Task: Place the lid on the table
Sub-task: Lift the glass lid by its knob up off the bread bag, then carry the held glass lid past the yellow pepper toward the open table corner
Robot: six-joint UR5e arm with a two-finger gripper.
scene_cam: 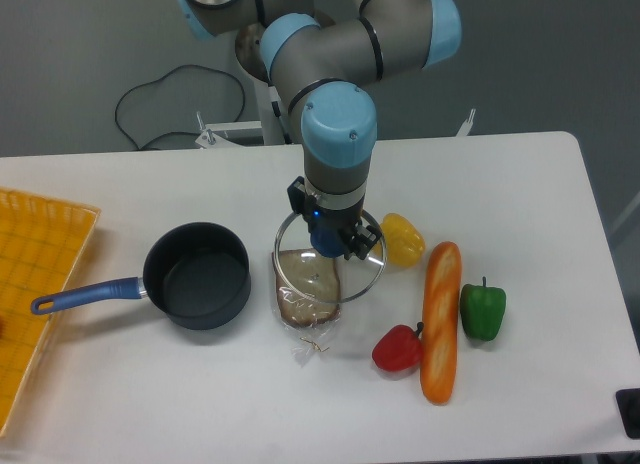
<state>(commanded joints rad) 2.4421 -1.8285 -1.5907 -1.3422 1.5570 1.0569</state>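
While gripped by its blue knob, the lid (pixel 330 264) hangs over a bagged bread slice (pixel 308 289) on the table (pixel 520 174), apparently not touching it. Gripper (pixel 329 240): closed on the knob. Left: saucepan (pixel 195 275), tray (pixel 30 284). Right: yellow pepper (pixel 402 239), baguette (pixel 441 322), red pepper (pixel 397 350), green pepper (pixel 483 311).

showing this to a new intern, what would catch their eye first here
The arm's tool at mid-table is closed on the blue knob of the glass lid, held above a bagged bread slice. Left of it sits an open dark saucepan with a blue handle. On the right lie a long baguette, with yellow, red and green peppers around it.
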